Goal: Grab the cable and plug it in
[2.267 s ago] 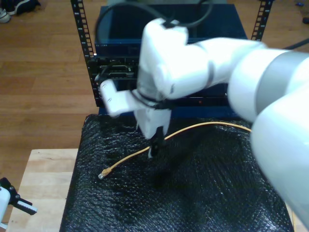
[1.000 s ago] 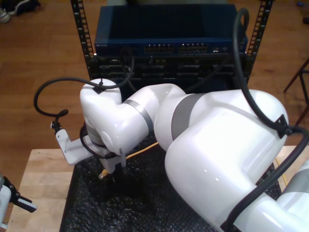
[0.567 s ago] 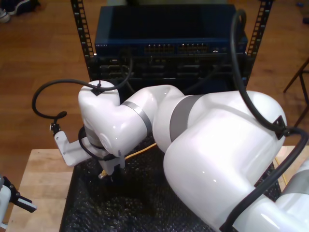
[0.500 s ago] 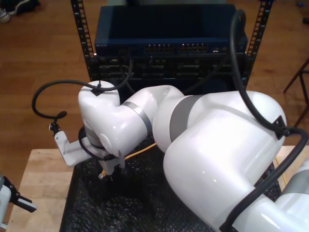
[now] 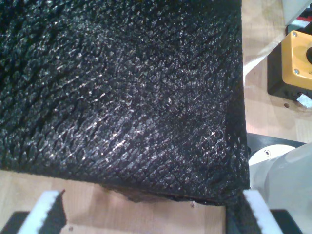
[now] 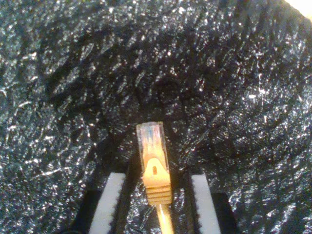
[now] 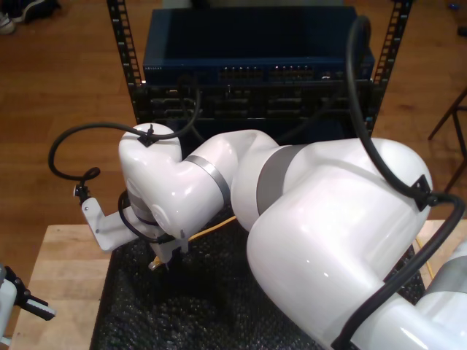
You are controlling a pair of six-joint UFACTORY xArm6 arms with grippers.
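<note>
Second tool (image 6: 155,202) spread, white pads (image 6: 108,200) flanking the thin yellow-orange cable's (image 6: 155,178) clear clip connector (image 6: 151,139) lying on crinkled black mat (image 6: 234,97). First tool (image 5: 146,214) spread, empty, beside that mat. Risk: closing off-centre, squeezing the clip, twisting it.

Wooden floor (image 7: 66,80) behind a dark equipment rack (image 7: 252,73).

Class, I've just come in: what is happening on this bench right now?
My second gripper is down over the black padded mat, its jaws either side of the yellow cable just behind its clear connector, not visibly clamped yet. My first gripper hangs open at the mat's edge. The network switch waits behind.
</note>
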